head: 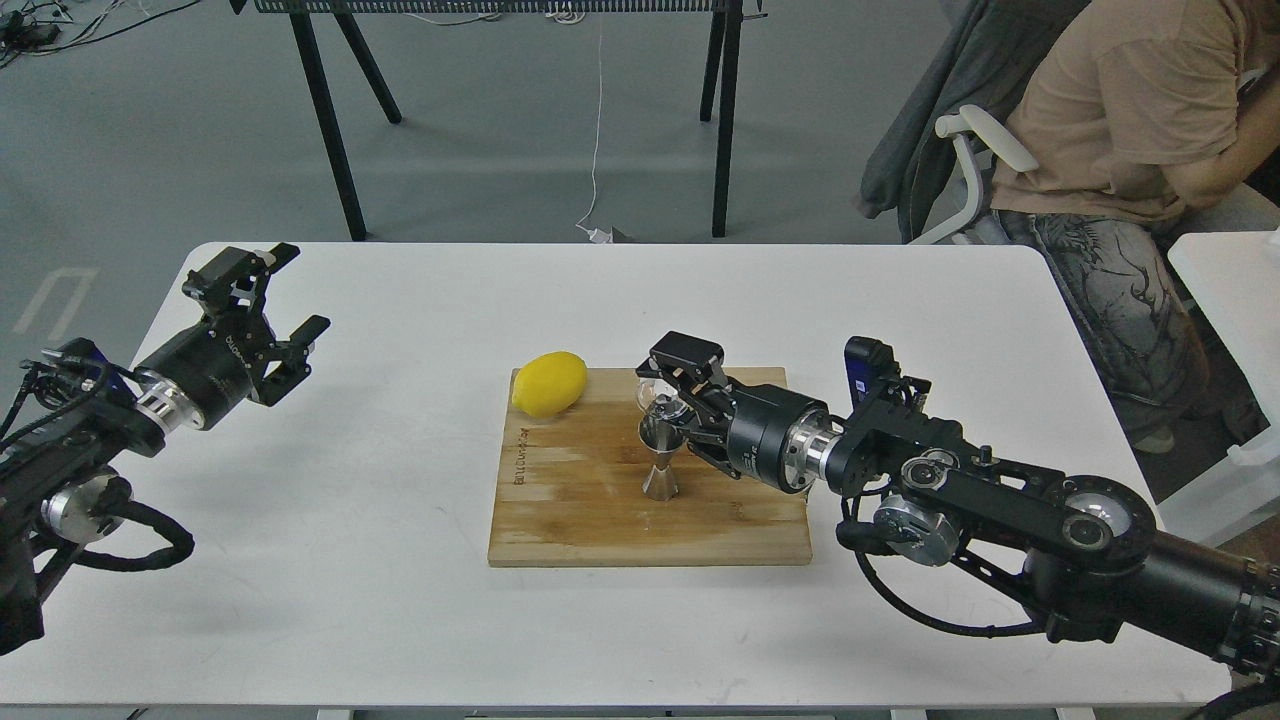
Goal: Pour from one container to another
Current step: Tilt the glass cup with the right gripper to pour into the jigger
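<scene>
The steel hourglass jigger point(660, 460) stands upright near the middle of the wooden board point(600, 520). Just behind and above its rim is the small clear glass cup point(655, 396), high over the board, and my right gripper point(675, 395) is shut on it from the right. The cup does not touch the board. Far off at the table's left edge my left gripper point(272, 295) hangs open, its fingers spread, holding nothing.
A yellow lemon point(549, 383) lies at the board's back left corner. The white table point(400, 600) runs around the board. A seated person point(1130, 150) and a chair are beyond the table's back right corner.
</scene>
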### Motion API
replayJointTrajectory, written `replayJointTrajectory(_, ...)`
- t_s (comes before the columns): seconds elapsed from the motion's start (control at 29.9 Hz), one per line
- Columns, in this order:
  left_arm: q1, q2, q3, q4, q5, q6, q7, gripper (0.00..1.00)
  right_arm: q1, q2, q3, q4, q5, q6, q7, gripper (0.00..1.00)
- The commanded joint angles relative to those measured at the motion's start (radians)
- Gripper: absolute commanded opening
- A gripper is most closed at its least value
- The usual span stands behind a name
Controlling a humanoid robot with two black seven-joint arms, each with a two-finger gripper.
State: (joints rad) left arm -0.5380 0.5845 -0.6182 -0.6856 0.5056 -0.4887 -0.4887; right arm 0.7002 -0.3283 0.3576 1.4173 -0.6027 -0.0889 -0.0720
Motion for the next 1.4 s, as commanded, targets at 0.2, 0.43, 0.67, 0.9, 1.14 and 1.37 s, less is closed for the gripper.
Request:
replayJointTrajectory(0.2, 0.003, -0.009, 0.000, 0.000, 0.001, 0.000, 0.000, 0.95, 0.001, -0.001, -0.002, 0.000, -0.054, 0.000, 0.001, 0.39)
replayJointTrajectory(0.43, 0.003, -0.008, 0.000, 0.000, 0.001, 0.000, 0.000, 0.95, 0.001, 0.000, -0.006, -0.001, -0.094, 0.000, 0.001, 0.39)
replayJointTrajectory(0.67, 0.003, -0.009, 0.000, 0.000, 0.001, 0.000, 0.000, 0.95, 0.015, -0.001, -0.017, 0.003, -0.100, 0.000, 0.001, 0.39)
replayJointTrajectory(0.9, 0.003, -0.009, 0.000, 0.000, 0.001, 0.000, 0.000, 0.95, 0.018, -0.001, -0.032, 0.002, -0.137, 0.000, 0.001, 0.39)
replayJointTrajectory(1.14, 0.003, -0.009, 0.000, 0.000, 0.001, 0.000, 0.000, 0.95, 0.033, -0.015, -0.037, 0.002, -0.157, 0.000, 0.003, 0.39)
replayJointTrajectory(1.37, 0.003, -0.009, 0.000, 0.000, 0.001, 0.000, 0.000, 0.95, 0.044, -0.028, -0.037, 0.002, -0.166, 0.000, 0.003, 0.39)
